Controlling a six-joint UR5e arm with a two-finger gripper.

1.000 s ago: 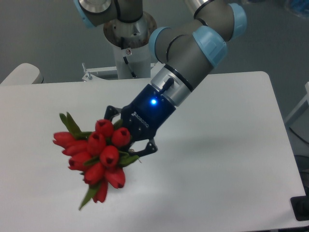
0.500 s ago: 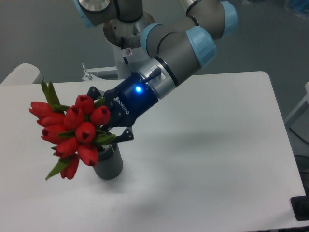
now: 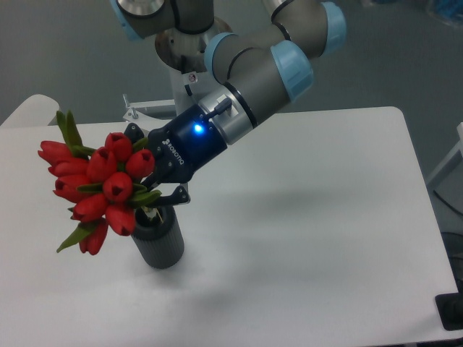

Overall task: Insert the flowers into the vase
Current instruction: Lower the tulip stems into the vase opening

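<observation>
Gripping the flowers [image 3: 94,184] near the base of the bunch, the gripper [image 3: 152,181] was clenched on the stems, its two dark fingers [image 3: 172,196] closing in from either side behind the buds. Arm came in from upper right, wrist tilted down and to the left; a blue light glowed on the gripper body.

Flowers: tight cluster of red tulip buds, green leaves poking out at the top and lower left. Bunch leaned out to the left of the gripper, heads pointing left and toward the camera rather than straight up. Lowest buds hung just left of the vase's rim.

The vase [image 3: 159,242]: dark grey cylinder, upright on the table [image 3: 325,231], directly below the gripper. Its rim sat just under the lower finger. Pale stem ends showed at the rim right beneath the fingers; could not tell whether they reached inside the opening or only sat at its edge. Bunch clearly wider than the vase mouth.

Behind the gripper, the arm's base column [image 3: 189,72] stood at the far edge of the table. A pale rounded object [image 3: 29,108] sat off the table's far left corner.
</observation>
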